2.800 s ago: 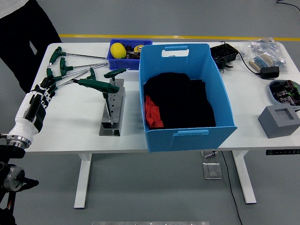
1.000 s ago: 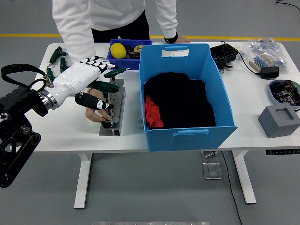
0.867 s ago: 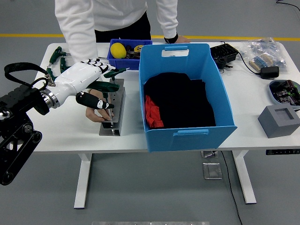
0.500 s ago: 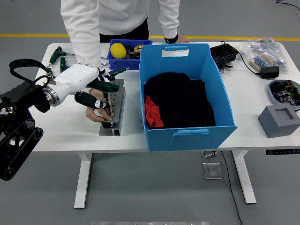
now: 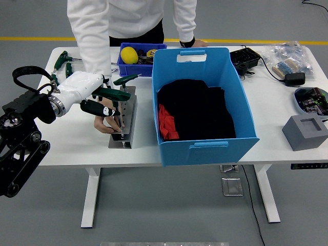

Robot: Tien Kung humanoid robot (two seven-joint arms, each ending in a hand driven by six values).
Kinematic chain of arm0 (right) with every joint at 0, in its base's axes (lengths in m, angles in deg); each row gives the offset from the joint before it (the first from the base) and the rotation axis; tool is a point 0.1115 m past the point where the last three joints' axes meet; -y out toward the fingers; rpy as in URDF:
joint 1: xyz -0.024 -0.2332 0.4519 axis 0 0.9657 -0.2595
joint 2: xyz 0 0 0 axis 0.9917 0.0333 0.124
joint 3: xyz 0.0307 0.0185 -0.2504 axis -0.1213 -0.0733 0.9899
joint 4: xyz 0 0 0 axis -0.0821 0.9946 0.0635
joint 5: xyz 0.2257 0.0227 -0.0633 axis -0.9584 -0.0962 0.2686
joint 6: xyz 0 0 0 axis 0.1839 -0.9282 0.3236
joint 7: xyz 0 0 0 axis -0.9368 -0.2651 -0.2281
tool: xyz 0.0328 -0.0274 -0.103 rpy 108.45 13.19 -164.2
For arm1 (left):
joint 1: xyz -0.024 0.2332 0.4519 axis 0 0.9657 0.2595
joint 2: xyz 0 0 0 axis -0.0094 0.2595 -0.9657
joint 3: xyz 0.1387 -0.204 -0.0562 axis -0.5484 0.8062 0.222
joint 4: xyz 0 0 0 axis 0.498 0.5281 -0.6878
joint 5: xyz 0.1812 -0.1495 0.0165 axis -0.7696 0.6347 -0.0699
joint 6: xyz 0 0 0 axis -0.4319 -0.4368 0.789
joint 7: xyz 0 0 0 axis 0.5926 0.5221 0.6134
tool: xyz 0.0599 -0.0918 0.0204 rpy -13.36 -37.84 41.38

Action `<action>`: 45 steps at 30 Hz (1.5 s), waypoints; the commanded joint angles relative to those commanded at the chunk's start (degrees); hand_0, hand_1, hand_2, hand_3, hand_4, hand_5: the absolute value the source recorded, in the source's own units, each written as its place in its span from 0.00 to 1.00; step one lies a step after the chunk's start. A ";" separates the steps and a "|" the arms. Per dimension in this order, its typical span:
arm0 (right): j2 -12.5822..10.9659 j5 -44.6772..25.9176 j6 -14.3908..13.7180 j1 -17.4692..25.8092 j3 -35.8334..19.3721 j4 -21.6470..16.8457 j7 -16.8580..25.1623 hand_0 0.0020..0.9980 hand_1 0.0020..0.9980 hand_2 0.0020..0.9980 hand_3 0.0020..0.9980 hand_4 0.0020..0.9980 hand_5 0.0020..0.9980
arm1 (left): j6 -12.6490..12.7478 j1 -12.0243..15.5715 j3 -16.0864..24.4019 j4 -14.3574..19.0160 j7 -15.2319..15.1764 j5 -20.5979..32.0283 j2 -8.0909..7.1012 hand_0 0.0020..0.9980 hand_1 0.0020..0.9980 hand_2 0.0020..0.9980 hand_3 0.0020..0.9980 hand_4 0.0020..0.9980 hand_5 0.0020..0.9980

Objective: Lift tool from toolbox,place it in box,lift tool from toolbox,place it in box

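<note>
The white counter carries, near its middle, a large blue box lined with black and red cloth, and just to its left a grey metal tool stand serving as the toolbox. A person in white stands at the far side, one hand at the stand's near left side with its fingers on the shaft of the tool seated there, the other resting at the far edge behind the box. The robot's left hand has its fingers curled around the green T-handle tool seated in the stand; more green-handled tools lie at the far left corner, and a small blue bin sits behind the stand.
</note>
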 joint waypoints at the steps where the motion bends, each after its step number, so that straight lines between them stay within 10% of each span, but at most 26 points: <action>1: -0.02 0.07 0.03 -0.04 -0.02 -0.01 -0.01 0.68 0.62 0.68 0.54 0.79 0.60 | 0.11 0.01 -0.11 -0.08 0.24 0.00 0.01 0.32 0.26 0.28 0.39 1.00 0.60; 10: -0.05 0.25 0.08 -0.13 -0.09 -0.02 -0.03 0.68 0.62 0.68 0.54 0.79 0.60 | 0.68 -0.03 -0.89 -0.96 1.30 0.00 0.22 0.29 0.21 0.24 0.34 1.00 0.63; 16: -0.10 0.47 0.07 -0.22 -0.19 -0.03 -0.05 0.68 0.62 0.68 0.54 0.79 0.60 | 3.02 -0.31 -1.70 -1.52 2.38 0.00 0.34 0.25 0.15 0.18 0.27 1.00 0.86; 45: 0.09 2.05 0.18 0.23 -1.16 -0.14 -0.38 0.68 0.62 0.68 0.54 0.79 0.60 | 15.51 -1.21 -6.40 -6.94 2.11 0.00 1.61 0.17 0.05 0.08 0.13 0.93 0.76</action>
